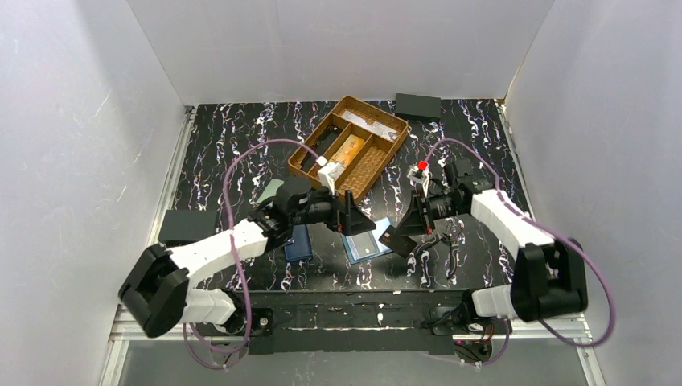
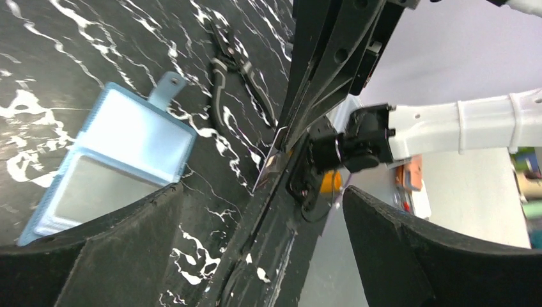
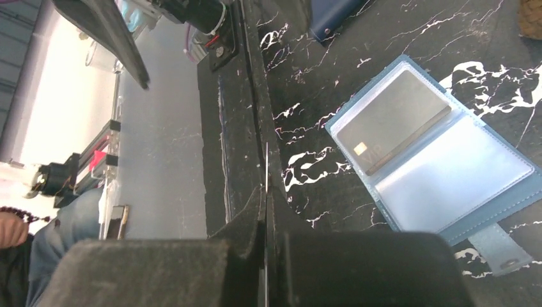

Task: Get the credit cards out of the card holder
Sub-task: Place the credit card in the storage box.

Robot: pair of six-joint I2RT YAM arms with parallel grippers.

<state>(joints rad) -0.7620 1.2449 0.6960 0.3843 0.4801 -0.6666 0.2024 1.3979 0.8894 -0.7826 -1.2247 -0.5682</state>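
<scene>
Black tabletop (image 1: 482, 145) veined with white was closed in by pale walls on three sides. The card holder (image 1: 367, 244) (image 2: 121, 160) (image 3: 447, 166) lay open and flat close to the table's near edge. Bare surface stretched between it and the brown basket (image 1: 318, 133) farther back, and more lay to the right of the right arm. To the left the room was tighter: a navy wallet (image 1: 299, 241) (image 3: 332, 13) lay just beside the holder, with a pale green wallet (image 1: 272, 191) and a black box (image 1: 189, 225) beyond it.

The holder sat between the two grippers. The left gripper (image 1: 352, 215) (image 2: 262, 192) hung at its far-left corner with fingers spread wide and nothing between them. The right gripper (image 1: 394, 236) (image 2: 281, 144) (image 3: 264, 192) stood at its right edge, clamped tight on a thin black card (image 2: 270, 165) (image 3: 266, 166). A dark card (image 3: 390, 121) with a chip sat in one clear pocket. The other pocket looked bare, and the snap tab (image 2: 167, 86) (image 3: 502, 252) lay loose on the table.
</scene>
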